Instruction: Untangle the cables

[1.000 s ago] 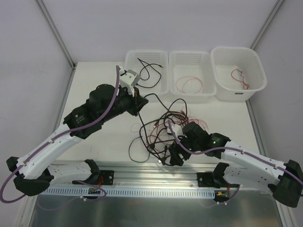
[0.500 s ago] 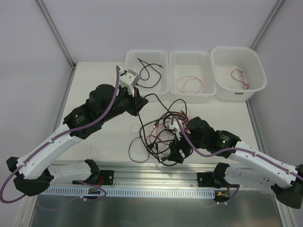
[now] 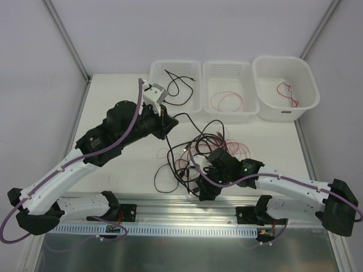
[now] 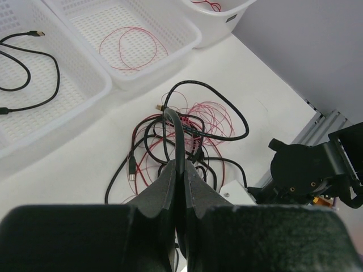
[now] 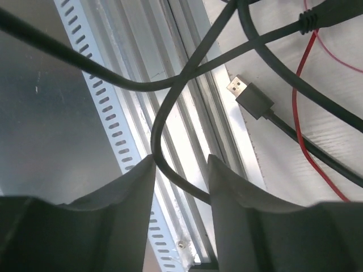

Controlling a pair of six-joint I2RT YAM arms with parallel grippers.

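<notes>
A tangle of black cables and thin red wires (image 3: pixel 191 148) lies on the white table between my arms. My left gripper (image 3: pixel 165 121) is shut on a thick black cable (image 4: pixel 177 133) that rises from the tangle (image 4: pixel 190 127). My right gripper (image 3: pixel 205 191) hangs over the table's near edge at the tangle's near side. In the right wrist view this gripper (image 5: pixel 180 175) is open, and a black cable loop (image 5: pixel 164 170) crosses the gap between its fingers. A USB plug (image 5: pixel 251 97) and a red wire (image 5: pixel 296 116) lie just beyond.
Three white baskets stand at the back: the left one (image 3: pixel 195 105) holds a black cable, the middle one (image 3: pixel 209 116) a red wire loop, the right tub (image 3: pixel 300 110) a red wire. An aluminium rail (image 3: pixel 170 203) runs along the near edge under my right gripper.
My right gripper has shifted slightly left and toward the near edge. The left arm and its held cable have not moved.
</notes>
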